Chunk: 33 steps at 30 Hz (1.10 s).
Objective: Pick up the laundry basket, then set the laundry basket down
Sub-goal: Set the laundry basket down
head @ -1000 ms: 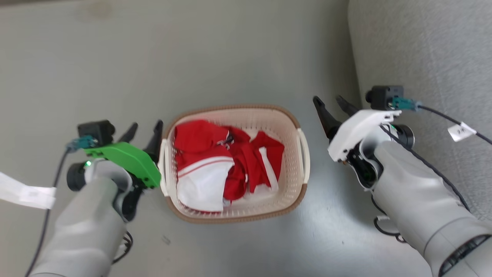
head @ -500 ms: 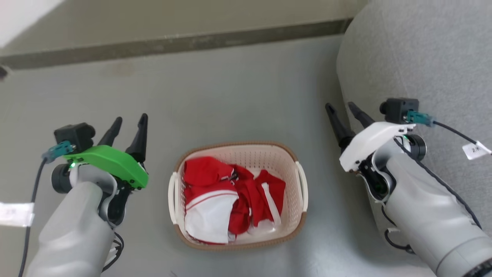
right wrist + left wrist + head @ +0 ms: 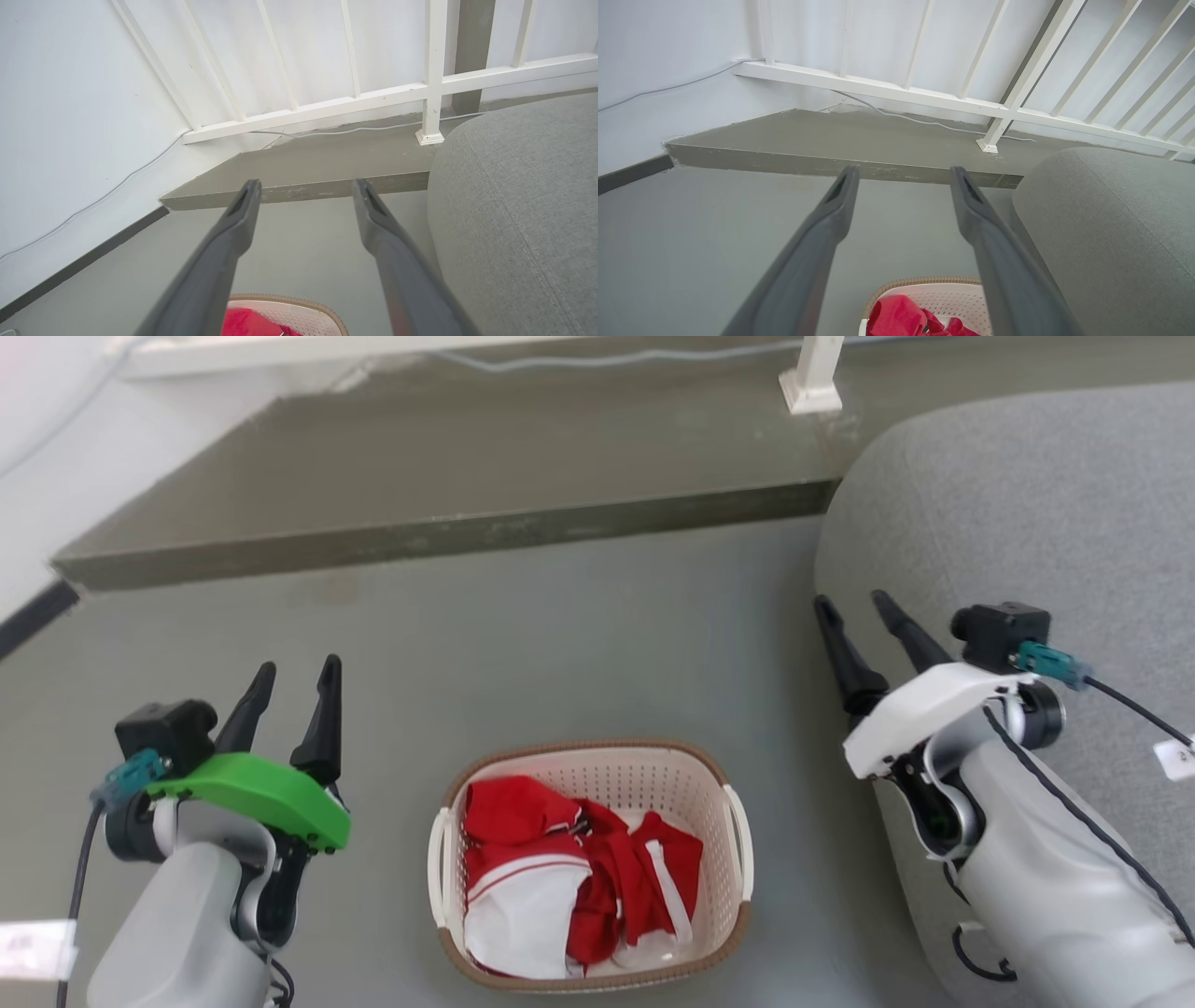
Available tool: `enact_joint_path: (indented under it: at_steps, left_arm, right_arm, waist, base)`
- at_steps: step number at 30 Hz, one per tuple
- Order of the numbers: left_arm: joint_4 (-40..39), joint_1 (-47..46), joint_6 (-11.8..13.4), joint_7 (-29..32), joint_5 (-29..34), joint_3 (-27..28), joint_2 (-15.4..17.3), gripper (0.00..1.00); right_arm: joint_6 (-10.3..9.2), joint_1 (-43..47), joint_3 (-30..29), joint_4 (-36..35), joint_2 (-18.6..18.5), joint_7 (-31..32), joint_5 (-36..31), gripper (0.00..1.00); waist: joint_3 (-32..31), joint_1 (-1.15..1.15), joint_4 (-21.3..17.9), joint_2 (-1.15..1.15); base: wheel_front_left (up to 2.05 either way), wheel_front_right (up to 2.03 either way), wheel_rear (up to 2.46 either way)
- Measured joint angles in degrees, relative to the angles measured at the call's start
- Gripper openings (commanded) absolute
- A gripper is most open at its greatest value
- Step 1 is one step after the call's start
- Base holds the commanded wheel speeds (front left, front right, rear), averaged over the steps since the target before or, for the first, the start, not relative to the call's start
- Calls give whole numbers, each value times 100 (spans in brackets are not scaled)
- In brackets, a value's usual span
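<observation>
Left gripper [image 3: 297, 670]: fingers spread, touching nothing, pointing forward | Right gripper [image 3: 850, 604]: fingers spread, touching nothing, pointing forward | pale forearms flank lower view.

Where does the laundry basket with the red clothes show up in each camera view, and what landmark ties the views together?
Head view: the laundry basket sits at bottom centre, fully in frame.
Left wrist view: at the bottom edge, right of centre, with its far rim showing.
Right wrist view: at the bottom edge, near centre, with its far rim showing.
Shared landmark: the white railing post, up and right of the basket in all three.
</observation>
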Motion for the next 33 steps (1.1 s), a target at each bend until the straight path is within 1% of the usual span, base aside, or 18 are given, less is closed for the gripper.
enact_joint_path:
  at_steps: [2,5,9,11,14,16,18,22,33]
  left_arm:
    - [-149,121,46,0,96,90,-1,100]
    - [-379,325,130,0,230,267,-19,100]
    - [-658,639,224,0,419,472,-148,100]
    - [-802,811,250,0,450,555,-222,100]
    - [-1014,1073,318,0,558,710,-238,100]
    - [-1141,1208,319,-1,661,773,-250,100]
    - [-1248,1310,348,0,730,866,-334,100]
    - [-1432,1479,352,-1,823,938,-403,100]
    - [-1713,1846,349,-1,1145,1114,-487,100]
  right_arm:
    - [-38,124,-114,-180,-41,0,-99,100]
    - [-180,363,-260,-400,-52,-16,-264,100]
    - [-290,705,-543,-664,-89,-24,-357,100]
    - [-379,839,-666,-816,-140,-24,-427,100]
    - [-386,999,-760,-1050,-138,-24,-545,100]
    - [-413,1112,-803,-1173,-124,-24,-583,100]
    - [-437,1234,-851,-1250,-120,-24,-633,100]
    - [-478,1473,-895,-1381,-107,-24,-737,100]
    - [-478,1783,-970,-1655,-34,-24,-1025,100]
  waist:
    - [-89,0,8,0]
    - [-221,0,22,0]
    - [-394,0,42,0]
    - [-478,0,57,0]
    - [-582,0,76,0]
    - [-621,0,81,0]
    - [-640,0,84,0]
    - [-655,0,82,0]
    - [-653,0,55,0]
  base:
    - [0,0,0]
    - [0,0,0]
    - [0,0,0]
    - [0,0,0]
    - [0,0,0]
    - [0,0,0]
    - [0,0,0]
    - [0,0,0]
    - [0,0,0]
